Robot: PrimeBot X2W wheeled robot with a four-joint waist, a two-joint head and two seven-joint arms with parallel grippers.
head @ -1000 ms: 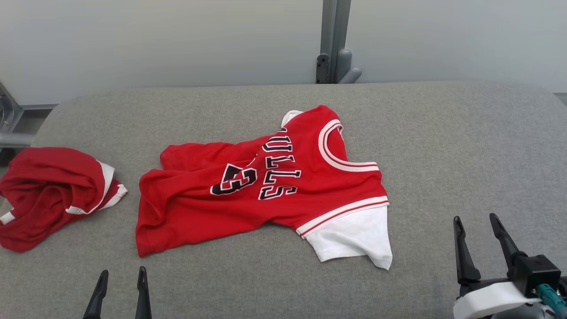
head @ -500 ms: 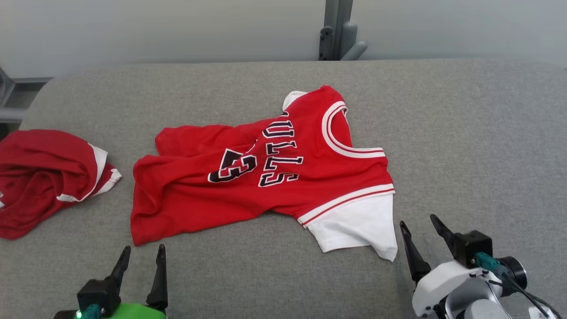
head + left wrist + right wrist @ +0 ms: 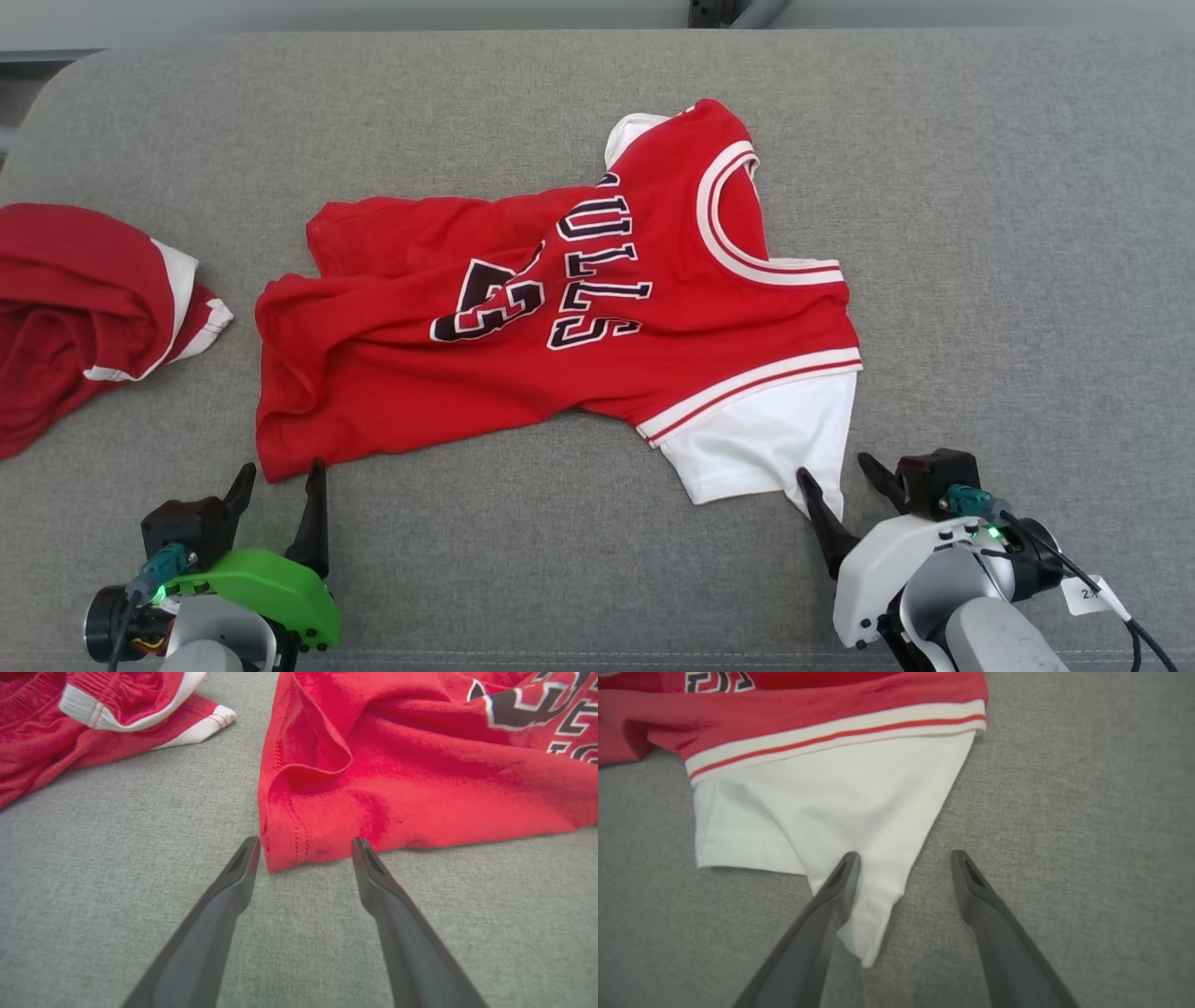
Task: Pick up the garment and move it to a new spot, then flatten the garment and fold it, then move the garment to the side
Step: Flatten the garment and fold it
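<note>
Where garment [image 3: 560, 308] lies, grey cloth [image 3: 1008, 233] spreads.

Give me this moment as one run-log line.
phase: pre-grasp | left gripper: open, at red hem corner of jersey | right gripper: open, at white sleeve tip | held: nothing

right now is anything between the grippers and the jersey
Nothing visible does. The open left gripper sits at the jersey's red hem corner, the open right gripper at its white sleeve tip.
</note>
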